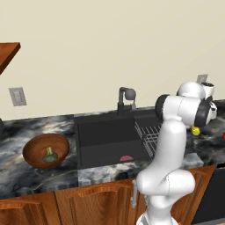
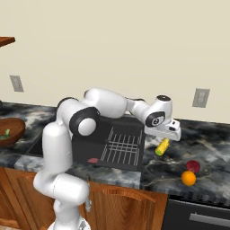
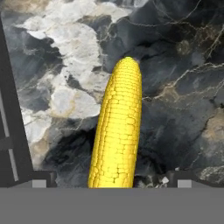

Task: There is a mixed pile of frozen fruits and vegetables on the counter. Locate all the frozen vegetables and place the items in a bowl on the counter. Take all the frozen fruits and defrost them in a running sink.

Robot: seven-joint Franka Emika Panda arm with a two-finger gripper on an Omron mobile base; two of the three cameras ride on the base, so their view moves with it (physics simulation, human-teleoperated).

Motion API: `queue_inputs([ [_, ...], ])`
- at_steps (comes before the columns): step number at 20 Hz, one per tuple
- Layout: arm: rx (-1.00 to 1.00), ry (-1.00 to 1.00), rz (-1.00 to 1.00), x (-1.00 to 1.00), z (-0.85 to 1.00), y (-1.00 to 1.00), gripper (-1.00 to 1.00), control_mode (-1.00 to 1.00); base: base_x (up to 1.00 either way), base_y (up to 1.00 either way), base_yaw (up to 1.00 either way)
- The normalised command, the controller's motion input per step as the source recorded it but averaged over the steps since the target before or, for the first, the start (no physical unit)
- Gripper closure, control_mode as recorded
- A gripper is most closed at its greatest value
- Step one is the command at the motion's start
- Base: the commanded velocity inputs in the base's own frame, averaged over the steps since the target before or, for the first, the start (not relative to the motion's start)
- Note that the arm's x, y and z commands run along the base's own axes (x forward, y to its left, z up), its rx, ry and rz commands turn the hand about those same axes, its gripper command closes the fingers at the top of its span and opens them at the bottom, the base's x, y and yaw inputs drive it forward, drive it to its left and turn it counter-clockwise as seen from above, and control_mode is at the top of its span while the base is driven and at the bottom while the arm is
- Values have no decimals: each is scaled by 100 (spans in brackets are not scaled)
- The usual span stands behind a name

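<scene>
A yellow corn cob (image 2: 162, 146) lies on the marbled counter (image 2: 207, 140) just right of the black sink (image 2: 90, 141). My gripper (image 2: 167, 136) hangs right above it, open. In the hand view the corn cob (image 3: 118, 135) runs up between my two dark fingertips (image 3: 39, 182), which stand well apart on either side of it without touching. A dark red ball (image 2: 193, 165) and an orange ball (image 2: 188, 178) rest on the counter nearer the front edge. The wooden bowl (image 1: 30, 151) sits left of the sink with a dark green piece (image 1: 49, 154) inside it.
A dark faucet (image 1: 125, 98) stands behind the sink (image 1: 105, 132). A wire rack (image 2: 122, 144) fills the basin's right side and a flat pinkish patch (image 2: 93, 160) lies on its floor. Wall outlets (image 2: 200, 97) sit above the counter. My own arm reaches across over the sink.
</scene>
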Motion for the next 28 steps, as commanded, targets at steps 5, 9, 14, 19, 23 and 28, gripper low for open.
queue_inputs([
  [5,0,4,-1,1,-8,-4,-100,-100,0,0,0],
  [9,0,0,0,1,-29,0,-100,-100,0,0,0],
  [14,0,0,0,0,-38,0,-100,-100,0,0,0],
  [19,0,0,0,2,-16,0,-100,-100,0,0,0],
  [23,0,0,0,5,-18,0,-100,-100,0,0,0],
  [28,0,-1,0,4,-8,0,100,-100,0,0,0],
])
